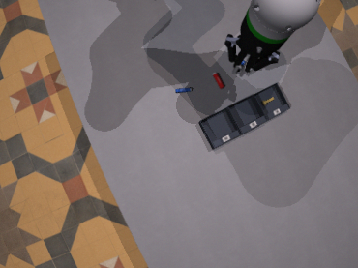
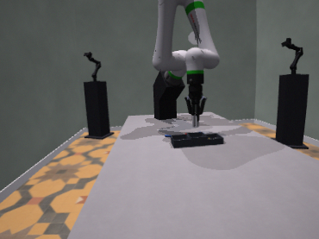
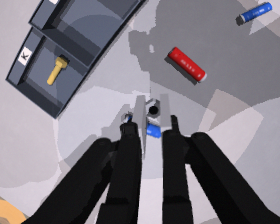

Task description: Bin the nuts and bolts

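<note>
My gripper [image 3: 153, 107] [image 1: 243, 69] is shut on a small grey nut [image 3: 151, 111] with a dark hole through it, and a bit of blue shows just behind it between the fingers. It stands low over the table, just beyond the row of bins, and also shows in the exterior view [image 2: 195, 115]. The bin marked K is the end compartment of the dark tray [image 1: 272, 102] and holds a yellow bolt [image 3: 55, 71].
A red cylinder [image 3: 185, 65] [image 1: 219, 80] lies on the table close to my fingers. A small blue piece [image 3: 254, 13] [image 1: 184, 89] lies farther off. The bin marked B [image 3: 94, 10] [image 1: 220, 127] adjoins K, and a third compartment ends the row.
</note>
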`<state>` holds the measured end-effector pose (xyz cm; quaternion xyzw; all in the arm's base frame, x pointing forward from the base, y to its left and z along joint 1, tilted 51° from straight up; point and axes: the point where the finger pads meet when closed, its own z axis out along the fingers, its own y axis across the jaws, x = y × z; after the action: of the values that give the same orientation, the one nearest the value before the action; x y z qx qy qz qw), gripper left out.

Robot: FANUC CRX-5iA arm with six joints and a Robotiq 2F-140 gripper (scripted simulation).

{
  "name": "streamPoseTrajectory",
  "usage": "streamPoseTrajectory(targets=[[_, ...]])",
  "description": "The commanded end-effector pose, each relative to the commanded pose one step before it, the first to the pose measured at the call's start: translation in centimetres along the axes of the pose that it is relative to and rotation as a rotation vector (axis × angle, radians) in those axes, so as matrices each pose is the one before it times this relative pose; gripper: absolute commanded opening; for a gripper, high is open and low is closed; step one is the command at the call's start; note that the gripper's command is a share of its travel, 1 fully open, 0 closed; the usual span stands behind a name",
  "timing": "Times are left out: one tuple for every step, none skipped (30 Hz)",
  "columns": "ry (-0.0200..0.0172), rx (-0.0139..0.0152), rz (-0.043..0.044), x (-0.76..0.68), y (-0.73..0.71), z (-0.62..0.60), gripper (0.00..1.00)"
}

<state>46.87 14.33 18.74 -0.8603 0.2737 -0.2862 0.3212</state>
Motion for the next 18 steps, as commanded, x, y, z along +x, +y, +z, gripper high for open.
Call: streamPoseTrajectory(targets=[[-0.00117,0.00017,-0.00014,0.013,-0.003,-0.413,0.07],[0.00000,0.00000,0.00000,0.000,0.000,0.000,0.07],[0.00000,0.00000,0.00000,0.000,0.000,0.000,0.07],[0.00000,0.00000,0.00000,0.000,0.000,0.000,0.07],[0.00000,0.00000,0.00000,0.000,0.000,0.000,0.07],[0.00000,0.00000,0.00000,0.000,0.000,0.000,0.07],[0.00000,0.00000,0.00000,0.000,0.000,0.000,0.07],[0.00000,0.00000,0.00000,0.000,0.000,0.000,0.07],[0.00000,0.00000,0.00000,0.000,0.000,0.000,0.07],[0.00000,0.00000,0.00000,0.000,0.000,0.000,0.07],[0.00000,0.00000,0.00000,0.000,0.000,0.000,0.07],[0.00000,0.00000,0.00000,0.000,0.000,0.000,0.07],[0.00000,0.00000,0.00000,-0.001,0.001,-0.400,0.07],[0.00000,0.00000,0.00000,0.001,-0.001,-0.256,0.07],[0.00000,0.00000,0.00000,0.000,0.000,0.000,0.07],[0.00000,0.00000,0.00000,0.000,0.000,0.000,0.07],[0.00000,0.00000,0.00000,0.174,-0.574,0.000,0.07],[0.00000,0.00000,0.00000,0.174,-0.574,0.000,0.07]])
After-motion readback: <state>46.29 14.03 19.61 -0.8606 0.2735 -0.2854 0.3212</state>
